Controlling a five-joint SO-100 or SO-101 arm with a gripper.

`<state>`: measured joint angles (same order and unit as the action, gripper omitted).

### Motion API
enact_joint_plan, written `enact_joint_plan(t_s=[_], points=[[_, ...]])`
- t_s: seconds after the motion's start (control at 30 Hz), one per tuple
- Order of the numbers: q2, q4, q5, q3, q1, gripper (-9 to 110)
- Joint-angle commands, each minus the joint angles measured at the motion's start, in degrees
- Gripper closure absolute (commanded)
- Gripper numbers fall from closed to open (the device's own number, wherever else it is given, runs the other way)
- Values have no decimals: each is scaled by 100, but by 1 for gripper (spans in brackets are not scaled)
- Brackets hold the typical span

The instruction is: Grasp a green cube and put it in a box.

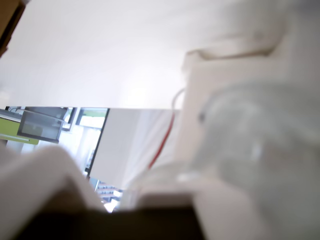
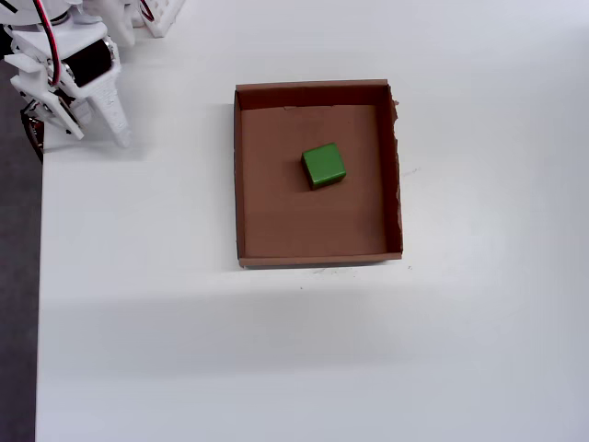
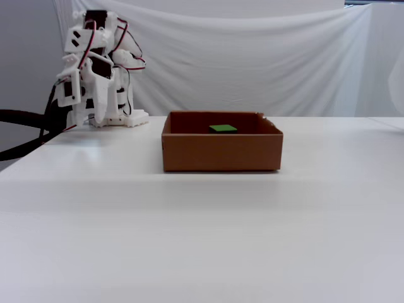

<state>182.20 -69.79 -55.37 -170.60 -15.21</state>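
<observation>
One green cube (image 2: 324, 165) inside box (image 2: 317, 252)

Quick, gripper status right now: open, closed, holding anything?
Gripper: holds nothing, folded back near the arm's base; slightly open. The small bright-green cube lies in the brown cardboard box.

I see a white table (image 2: 276, 368) filling most of the overhead view, its left edge bordering dark floor (image 2: 17, 304). In the fixed view, a draped white cloth (image 3: 252, 63) hangs behind the table's far edge, and black cables (image 3: 22, 117) enter from the left.
</observation>
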Motion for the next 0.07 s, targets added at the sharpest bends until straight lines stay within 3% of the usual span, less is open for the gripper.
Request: enact_joint_plan(t_s=[0.0,0.03], points=[[26,-79,70,35,-44,74],[26,-79,70,35,-44,74]])
